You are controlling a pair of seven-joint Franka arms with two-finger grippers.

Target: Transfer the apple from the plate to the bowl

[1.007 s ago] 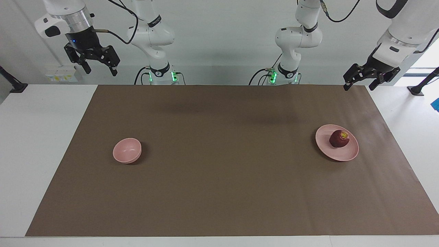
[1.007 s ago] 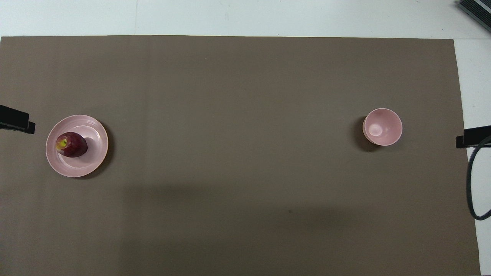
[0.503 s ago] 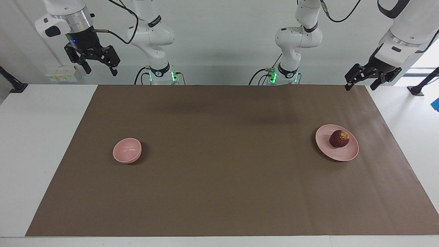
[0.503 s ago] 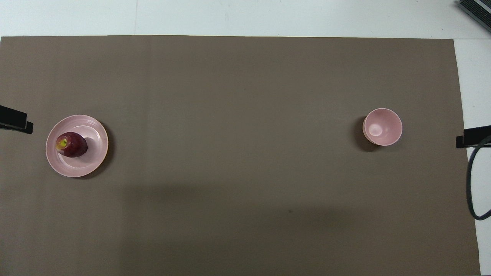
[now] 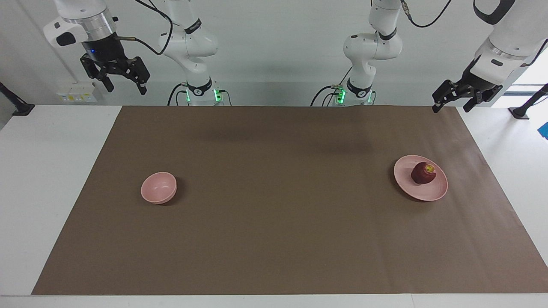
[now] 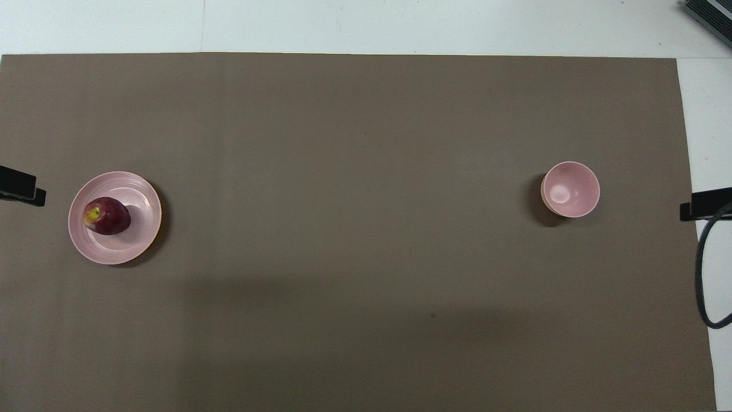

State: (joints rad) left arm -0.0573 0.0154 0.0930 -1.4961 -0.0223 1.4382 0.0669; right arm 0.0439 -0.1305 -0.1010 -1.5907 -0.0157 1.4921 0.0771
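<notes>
A dark-red apple (image 5: 423,173) (image 6: 107,216) lies on the flat pink plate (image 5: 415,189) (image 6: 140,200) toward the left arm's end of the table. The small deep pink bowl (image 5: 159,187) (image 6: 571,189) stands with nothing in it toward the right arm's end. My left gripper (image 5: 451,105) hangs open and holds nothing, high over the mat's side edge, well apart from the plate. My right gripper (image 5: 124,87) hangs open and holds nothing, high above the table's edge at its own end, away from the bowl. In the overhead view only dark tips show at the side edges.
A brown mat (image 5: 274,239) (image 6: 354,143) covers most of the white table (image 5: 51,171). A black cable (image 6: 702,274) loops at the right arm's end. Both arm bases (image 5: 200,92) stand at the robots' edge.
The left gripper has drifted slightly outward at its end of the table. Apple, plate, bowl and right gripper have not moved.
</notes>
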